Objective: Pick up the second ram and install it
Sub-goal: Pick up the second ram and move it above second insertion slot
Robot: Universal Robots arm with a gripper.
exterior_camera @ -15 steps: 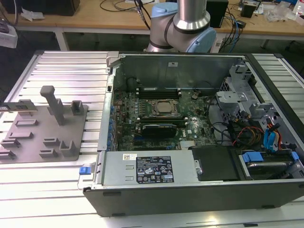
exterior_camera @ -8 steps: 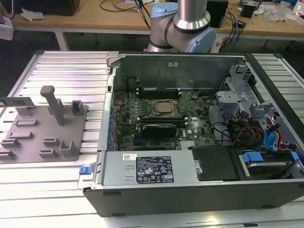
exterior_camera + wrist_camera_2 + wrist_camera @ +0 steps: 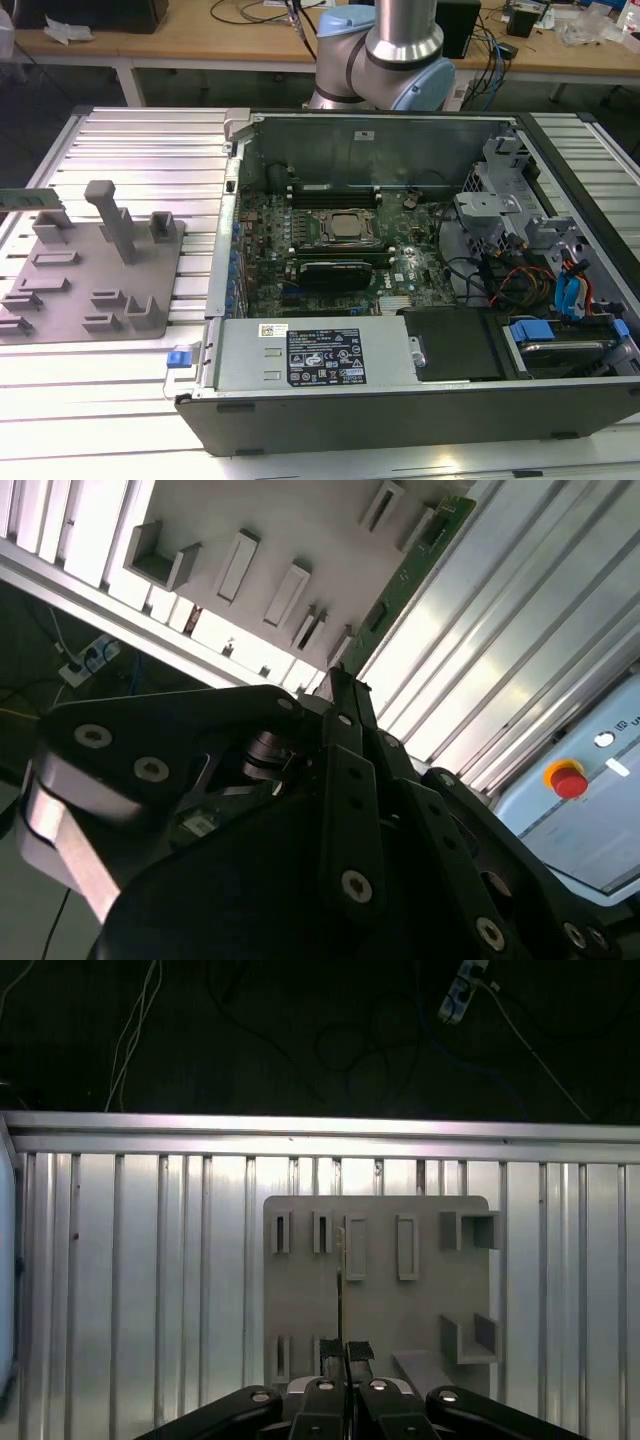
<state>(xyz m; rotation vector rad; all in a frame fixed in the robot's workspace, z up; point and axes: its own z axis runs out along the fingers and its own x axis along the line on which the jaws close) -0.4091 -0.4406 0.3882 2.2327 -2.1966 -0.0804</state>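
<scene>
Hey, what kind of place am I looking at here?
Likely a robotics lab set up for computer assembly: a robot arm, an open computer case on a slatted aluminium table, with cable-strewn workbenches beyond.

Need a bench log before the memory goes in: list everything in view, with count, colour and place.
second ram: one, green, held in the gripper above the fixture plate, at the exterior view's left.
fixture plate: one, grey with raised blocks, on the table beside the case.
table: one, ribbed silver metal, under everything.
computer case: one, black, lid off, centre.
motherboard: one, green, inside the case.
processor socket: one, silver, mid-board.
power supply: one, grey, along the case's near side.
stop button: one, red on yellow, in the second wrist view.
robot arm: one, silver and pale blue, behind the case.
gripper: one, black, above the fixture plate.
</scene>
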